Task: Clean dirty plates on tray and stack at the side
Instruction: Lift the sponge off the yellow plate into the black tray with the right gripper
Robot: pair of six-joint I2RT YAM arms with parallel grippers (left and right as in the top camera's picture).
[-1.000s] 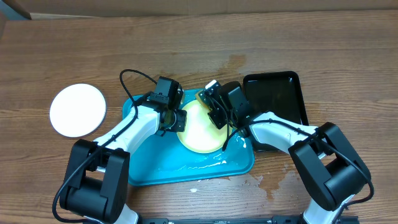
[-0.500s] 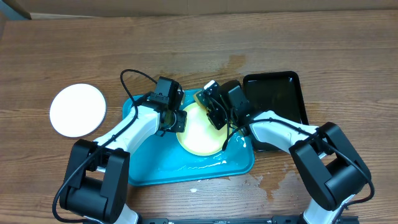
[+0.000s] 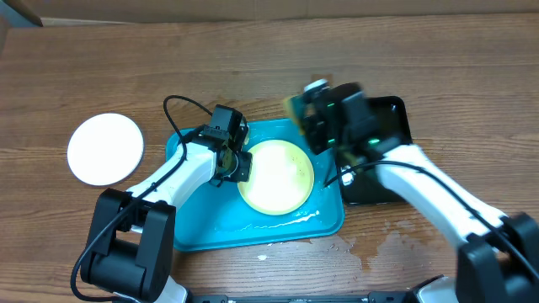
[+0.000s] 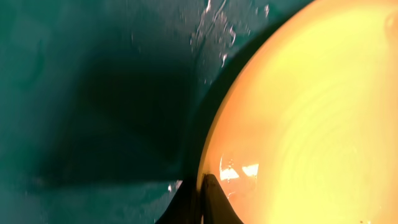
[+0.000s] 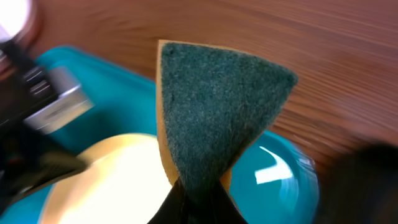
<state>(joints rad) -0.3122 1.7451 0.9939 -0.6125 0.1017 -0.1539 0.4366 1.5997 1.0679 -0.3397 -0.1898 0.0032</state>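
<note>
Right hand (image 5: 196, 205) now off glossy yellow plate (image 3: 276, 175)

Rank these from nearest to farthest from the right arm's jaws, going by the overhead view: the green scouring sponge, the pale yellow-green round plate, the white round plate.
1. The green scouring sponge: clamped in the right jaws.
2. The pale yellow-green round plate: on the turquoise plastic tray, towards the robot's left.
3. The white round plate: far left on the wooden table.
</note>
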